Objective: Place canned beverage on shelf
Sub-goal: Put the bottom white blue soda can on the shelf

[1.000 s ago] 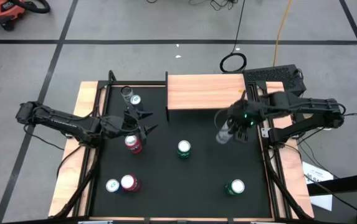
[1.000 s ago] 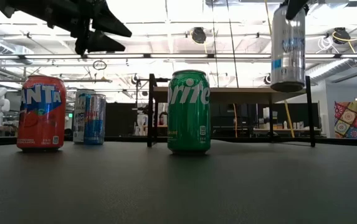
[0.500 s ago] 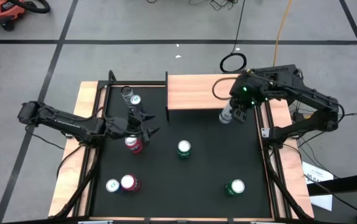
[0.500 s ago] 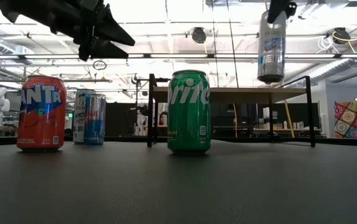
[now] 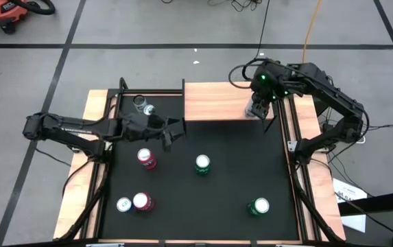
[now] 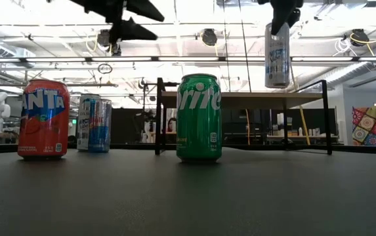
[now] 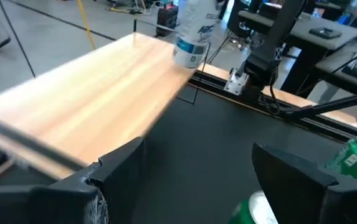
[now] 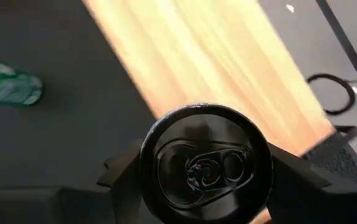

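A silver can with blue print point(image 6: 277, 54) hangs from my right gripper point(image 5: 259, 104), which is shut on it, over the right end of the shelf's light wood plank point(image 5: 217, 101). The left wrist view shows that can point(image 7: 194, 31) above the plank's far corner point(image 7: 103, 87). My left gripper point(image 5: 173, 132) stands open with nothing between its fingers, above the black table top just in front of the shelf's left end. My right gripper pinches the can's upper wall point(image 8: 150, 168) just under the top rim, one finger point(image 8: 290, 177) on each side. The fingers come from above, slanting down. The can hangs below them, nearly upright, its bottom point(image 6: 276, 84) clear of the plank.
On the black table stand a red Fanta can point(image 5: 147, 158), a green Sprite can point(image 5: 202, 163), another green can point(image 5: 258, 205), a red can and a white-topped can point(image 5: 133, 202) near the front left, and two silver-blue cans point(image 5: 144, 106) at the far left. Wooden rails point(image 5: 93, 137) edge the table.
My right gripper has carried the silver can up and toward the table's far edge, from over the black table top to over the shelf's right end; the can now hangs straighter. My left gripper has risen and gone toward the table's right, away from the red can, staying open.
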